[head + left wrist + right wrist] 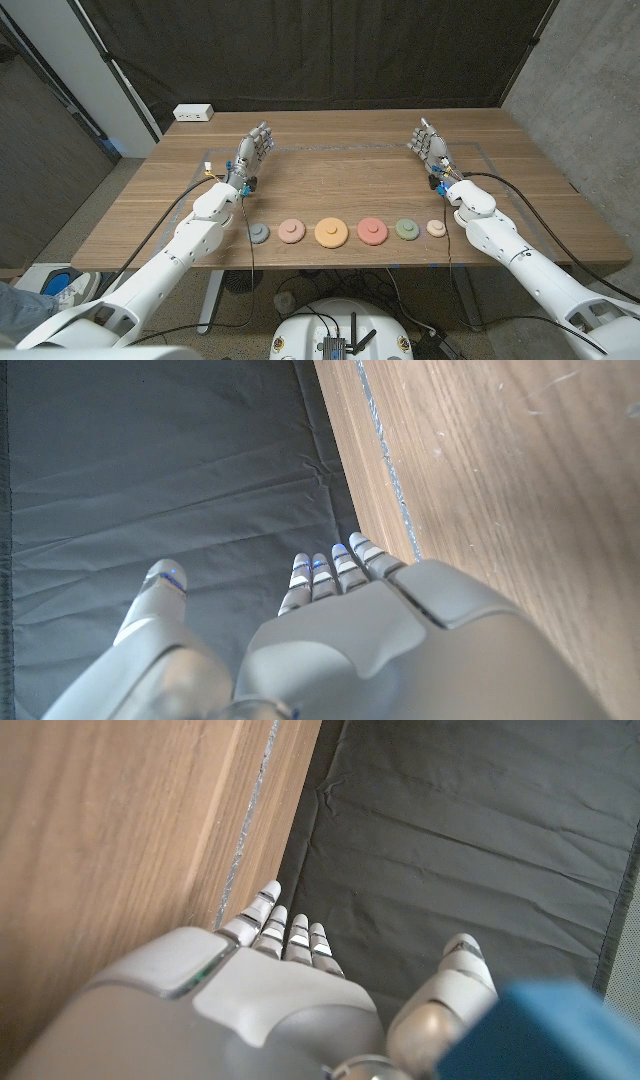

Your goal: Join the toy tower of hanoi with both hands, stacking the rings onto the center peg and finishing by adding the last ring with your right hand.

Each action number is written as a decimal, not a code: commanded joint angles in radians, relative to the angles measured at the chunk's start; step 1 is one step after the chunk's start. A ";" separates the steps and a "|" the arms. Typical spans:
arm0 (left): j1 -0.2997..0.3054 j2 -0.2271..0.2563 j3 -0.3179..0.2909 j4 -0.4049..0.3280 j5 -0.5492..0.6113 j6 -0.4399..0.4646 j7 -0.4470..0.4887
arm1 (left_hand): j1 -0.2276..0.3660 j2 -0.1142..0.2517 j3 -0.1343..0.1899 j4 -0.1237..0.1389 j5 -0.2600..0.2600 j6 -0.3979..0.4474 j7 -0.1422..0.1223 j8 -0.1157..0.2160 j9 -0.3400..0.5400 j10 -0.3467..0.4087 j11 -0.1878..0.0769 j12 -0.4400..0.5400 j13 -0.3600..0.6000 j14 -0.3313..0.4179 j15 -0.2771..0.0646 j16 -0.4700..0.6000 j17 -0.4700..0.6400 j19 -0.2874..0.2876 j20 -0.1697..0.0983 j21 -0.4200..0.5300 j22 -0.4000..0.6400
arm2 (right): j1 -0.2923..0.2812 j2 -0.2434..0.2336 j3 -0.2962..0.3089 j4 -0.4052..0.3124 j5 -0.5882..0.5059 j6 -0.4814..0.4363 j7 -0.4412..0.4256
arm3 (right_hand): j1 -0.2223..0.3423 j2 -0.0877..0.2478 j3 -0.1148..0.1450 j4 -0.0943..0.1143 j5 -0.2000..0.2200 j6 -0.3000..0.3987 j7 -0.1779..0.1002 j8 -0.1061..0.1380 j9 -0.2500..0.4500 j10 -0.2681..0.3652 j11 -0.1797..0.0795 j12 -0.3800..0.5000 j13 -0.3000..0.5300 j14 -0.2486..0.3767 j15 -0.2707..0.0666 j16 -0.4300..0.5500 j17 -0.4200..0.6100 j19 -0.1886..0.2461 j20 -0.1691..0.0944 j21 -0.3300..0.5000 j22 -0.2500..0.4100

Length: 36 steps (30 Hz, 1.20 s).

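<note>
wooden table [330,170] carries six toy rings laid out in a row near the front edge, between the two forearms, each lying flat and apart from its neighbours. from robot's left to right: small grey-blue ring [259,234], pink ring [291,231], large orange ring [331,232], red ring [372,231], green ring [406,229], small cream ring [436,228]. each seems to have a raised hub at its middle; whether one of these is the centre peg can't be told. no separate peg/base is made out. the row is prob. sorted w/ big pieces mid and small ones at the ends, so each hand gets its own half within reach.

left hand [253,147] is held well beyond the row, toward the far edge, fingers stretched out and released, nothing grasped. in the left wrist view the same left hand [390,640] is seen from the palm side, fingers straight, dark cloth past the table edge ahead. right hand [428,142] mirrors it on the other side, also released w/ fingers extended and nothing in it; the right wrist view shows that hand [250,990] the same way. both are judged to be parked in a neutral start pose, clear of the rings so the row isn't knocked.

task is judged not begun: nothing is stacked. a white power strip [193,113] sits on the far left corner.
</note>
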 commanded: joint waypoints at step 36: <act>0.011 0.026 -0.022 -0.035 0.027 -0.009 0.039 | 0.009 0.009 0.005 0.003 0.005 0.046 -0.048 0.006 0.008 0.082 -0.023 0.017 0.004 0.294 0.033 0.071 0.018 0.190 0.105 0.064 0.015 | -0.003 0.028 -0.008 -0.016 -0.100 0.057 -0.119 | 0.015 0.016 -0.005 -0.013 0.001 0.077 -0.070 0.021 0.009 0.180 0.013 0.055 -0.015 0.394 0.005 0.163 0.000 0.375 0.035 0.066 0.017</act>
